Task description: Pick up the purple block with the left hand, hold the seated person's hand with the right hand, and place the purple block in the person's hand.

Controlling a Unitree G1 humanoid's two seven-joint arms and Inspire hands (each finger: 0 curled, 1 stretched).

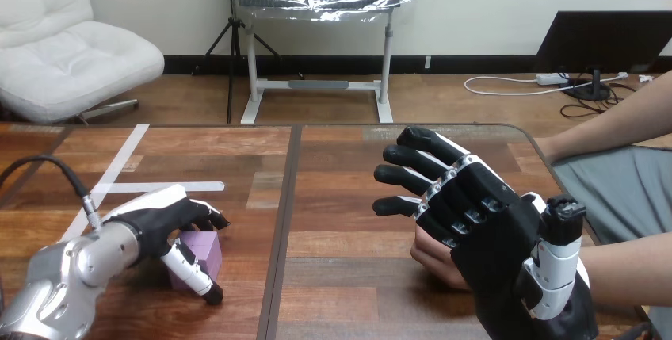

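Left hand [162, 225] not yet closed on the purple block [208, 248]; right hand [499, 238] open over the person's hand [432, 261].
The block sits on the surface [333, 197] at the left, fingers [212, 218] curled over its far edge, thumb against its near face; the person's hand lies well to its right, beneath the right hand's straight fingers, unclasped; the carry, I judge, must run rightward.

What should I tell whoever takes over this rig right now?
Left hand: fingers and thumb curled round the purple block, which seems to rest on the table, not yet lifted.
Right hand: fingers straight, lying over the person's hand; no grip visible.
Done: left hand placed around the block.
Left: grasp and lift the block, hold the person's hand, place the block in it.
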